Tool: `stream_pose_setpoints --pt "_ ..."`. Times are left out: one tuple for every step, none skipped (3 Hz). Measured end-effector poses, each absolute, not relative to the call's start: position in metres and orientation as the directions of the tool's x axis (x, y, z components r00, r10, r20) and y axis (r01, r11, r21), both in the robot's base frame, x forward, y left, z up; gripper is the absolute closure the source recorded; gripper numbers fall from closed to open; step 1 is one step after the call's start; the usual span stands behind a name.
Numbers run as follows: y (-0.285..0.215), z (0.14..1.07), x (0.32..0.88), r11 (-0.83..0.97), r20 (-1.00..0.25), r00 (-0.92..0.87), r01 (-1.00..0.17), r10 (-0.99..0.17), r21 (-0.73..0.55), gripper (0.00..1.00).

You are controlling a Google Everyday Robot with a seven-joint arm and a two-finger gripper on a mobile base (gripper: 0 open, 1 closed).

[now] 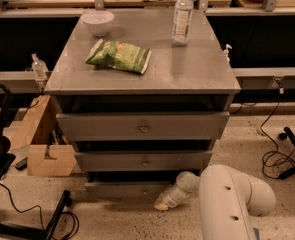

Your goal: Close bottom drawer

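The bottom drawer (122,188) is the lowest and narrowest grey front of the cabinet, with a small round knob (144,189) at its centre. It sits slightly out from the cabinet body, just above the floor. My gripper (162,203) is at the end of the white arm (227,199), low by the floor, right in front of the drawer's right half. It is close to or touching the drawer front.
The middle drawer (143,161) and top drawer (142,126) are above. On the cabinet top are a green chip bag (119,56), white bowl (98,22) and water bottle (182,15). Cardboard box (49,159) at left; cables (279,156) at right; black stand (2,164) at left.
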State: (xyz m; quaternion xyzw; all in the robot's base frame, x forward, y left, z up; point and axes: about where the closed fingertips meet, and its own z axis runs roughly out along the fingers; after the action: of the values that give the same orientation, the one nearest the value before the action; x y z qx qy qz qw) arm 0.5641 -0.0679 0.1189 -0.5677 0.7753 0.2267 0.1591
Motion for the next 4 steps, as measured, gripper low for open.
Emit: stream_pose_setpoints --pt "-0.051 0.117 0.596 0.263 -0.489 -0.315 -0.949 -0.813 0.173 1.00" --pt "-0.051 0.117 0.595 0.263 -0.489 -0.315 -0.949 -0.813 0.173 1.00" --pt "-0.048 0.116 0.613 0.286 -0.482 -0.334 -0.942 -0.810 0.173 1.00" --pt "-0.047 0.118 0.629 0.328 -0.482 -0.361 -0.932 -0.798 0.154 1.00"
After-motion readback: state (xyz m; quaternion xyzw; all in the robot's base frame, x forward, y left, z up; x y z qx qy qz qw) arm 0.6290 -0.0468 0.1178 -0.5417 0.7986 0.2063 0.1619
